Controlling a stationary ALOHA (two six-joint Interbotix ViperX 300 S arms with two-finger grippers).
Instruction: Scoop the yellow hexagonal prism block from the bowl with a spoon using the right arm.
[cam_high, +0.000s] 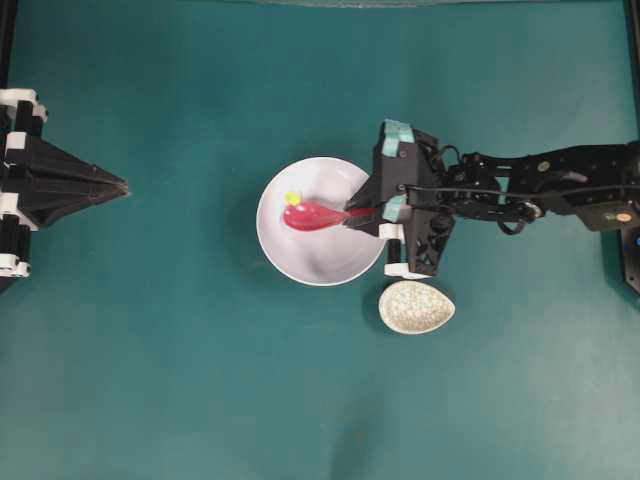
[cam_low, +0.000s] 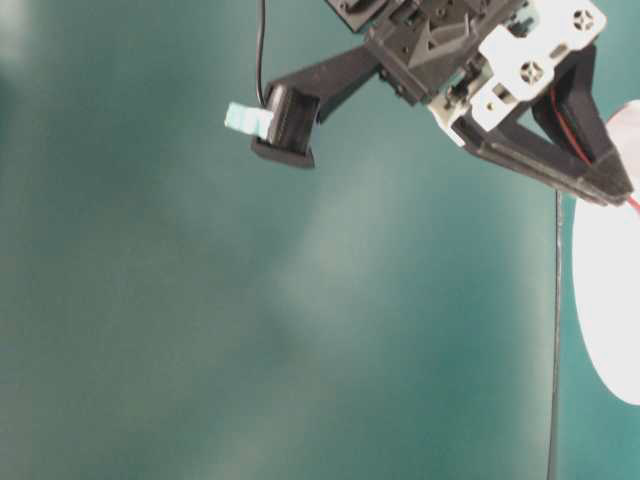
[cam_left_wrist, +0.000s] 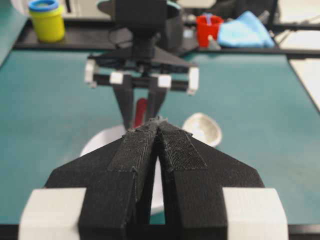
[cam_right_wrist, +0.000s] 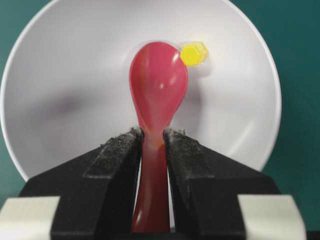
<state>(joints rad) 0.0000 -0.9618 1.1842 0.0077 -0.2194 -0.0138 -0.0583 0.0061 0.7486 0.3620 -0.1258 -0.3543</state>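
A: Item one, the surface?

B: Teal table mat (cam_high: 180, 380), matte, plain, filling the overhead view. Beyond its far edge the left wrist view shows a dark tray with a yellow tub with blue lid (cam_left_wrist: 46, 19), a red cup (cam_left_wrist: 208, 27) and a blue cloth (cam_left_wrist: 246, 29), all out of focus.

A: Arms?

B: Right arm (cam_high: 540, 185), black with teal tape, enters from three o'clock. Right gripper (cam_right_wrist: 152, 145): fingers (cam_right_wrist: 115, 155) clamped on the spoon handle, one pad on each side. Left gripper (cam_high: 122, 186) rests at nine o'clock, well apart from the bowl, its fingers (cam_left_wrist: 182, 150) pressed together on nothing.

A: Vessels?

B: White bowl (cam_high: 300, 255), round, near the table's centre. Speckled beige oval dish (cam_high: 416, 307) just beside it at about five o'clock, apart from it.

A: Spoon?

B: Pink-red glossy soup spoon (cam_right_wrist: 158, 82), handle toward three o'clock overhead, scoop over the bowl's interior, hollow side up; whether it touches the bowl floor, cannot tell.

A: Smallest entry?

B: Yellow hexagonal prism block (cam_right_wrist: 194, 53), inside the bowl, just beside the scoop's tip, at about eleven o'clock of the scoop overhead, not in the scoop.
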